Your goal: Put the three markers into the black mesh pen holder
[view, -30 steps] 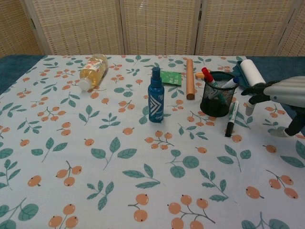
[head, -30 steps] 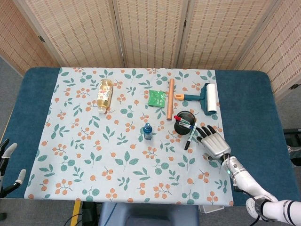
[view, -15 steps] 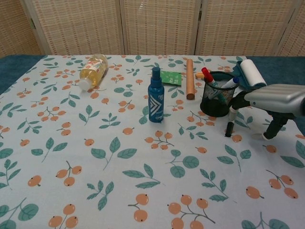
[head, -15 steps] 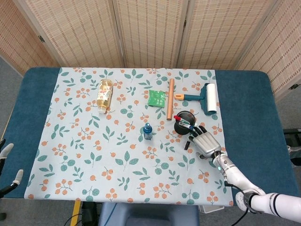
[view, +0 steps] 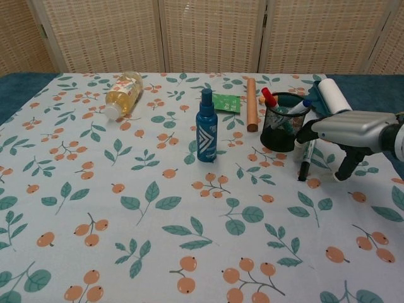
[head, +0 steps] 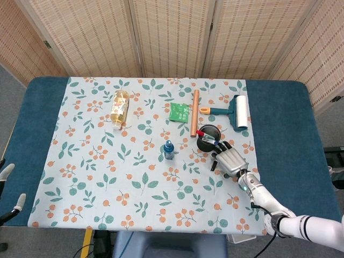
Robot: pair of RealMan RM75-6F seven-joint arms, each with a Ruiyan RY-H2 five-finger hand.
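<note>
Looking down from the head view, your right robot hand (head: 230, 160) has slid in toward the black mesh pen holder (head: 208, 136) over the last second and now sits right over the third marker (head: 214, 163), of which only the near tip shows below the fingers. Whether the fingers have closed on it you cannot tell from here. A red marker (head: 202, 133) and a blue marker (head: 215, 142) already stand in the holder. Your left robot hand (head: 7, 189) shows only fingertips at the near left edge, spread and holding nothing.

Turning to the chest view, the right robot hand (view: 328, 128) has come left until its fingers are just beside the pen holder (view: 281, 123), which seems nudged a little to the left. The green marker (view: 305, 160) lies flat on the worktop (view: 126, 221) under the fingers, black cap toward you. It does not look lifted, so treat the grasp as not yet made: two markers are in, one remains. Mind the holder, since a further push could tip it.
</note>
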